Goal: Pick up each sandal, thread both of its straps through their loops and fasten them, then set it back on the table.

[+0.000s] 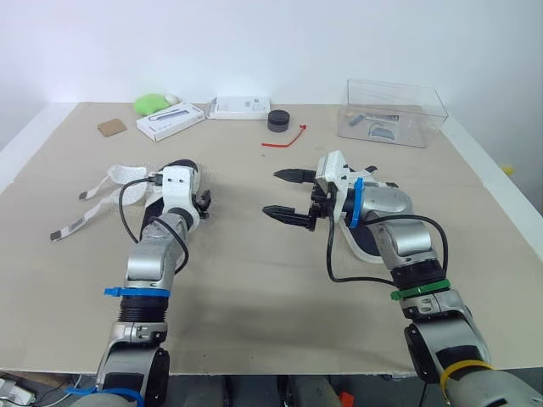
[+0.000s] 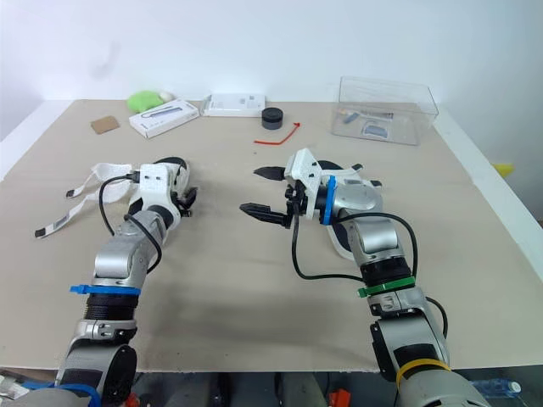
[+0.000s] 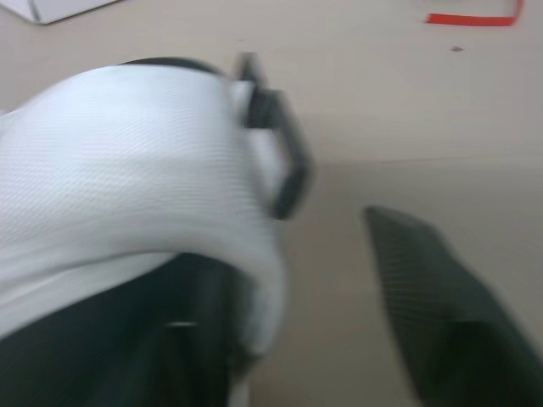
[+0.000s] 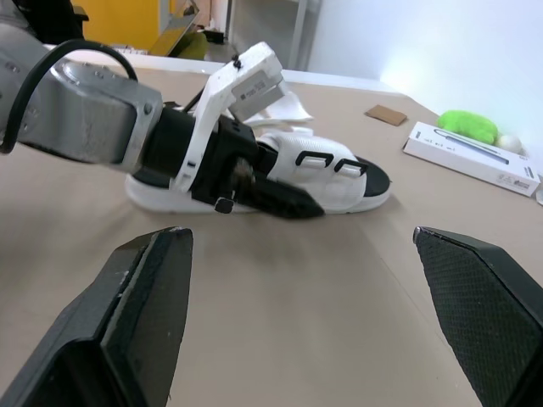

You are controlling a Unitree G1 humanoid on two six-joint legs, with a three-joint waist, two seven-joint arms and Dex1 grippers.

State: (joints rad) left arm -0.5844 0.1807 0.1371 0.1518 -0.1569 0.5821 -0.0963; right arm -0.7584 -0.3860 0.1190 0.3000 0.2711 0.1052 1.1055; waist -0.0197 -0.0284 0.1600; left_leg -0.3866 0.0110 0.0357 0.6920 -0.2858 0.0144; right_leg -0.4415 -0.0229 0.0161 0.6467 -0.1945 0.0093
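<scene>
Stage judged: pick-up of the first sandal, grip not yet made. Held the left claw (image 1: 204, 203) low against the left sandal (image 4: 339, 182) with its fingers spread. Kept one finger (image 3: 441, 314) clear of the white upper, with bare table (image 1: 254, 280) showing between; could not make out the other finger against the sandal.

Found that sandal flat on its sole on the robot's left side of the table. Found both straps (image 1: 102, 193) unthreaded and trailing outward, and the loops (image 4: 316, 158) empty and facing up, probably for easy feeding once lifted.

Held the right claw (image 1: 271, 192) wide open above the middle of the table, pointed across at the left sandal and well apart from it. Judged this a waiting pose, ready to take a strap or steady the sole.

Noted the second sandal (image 1: 366, 244) flat under the right forearm, ungripped, presumably kept for the next round.
</scene>
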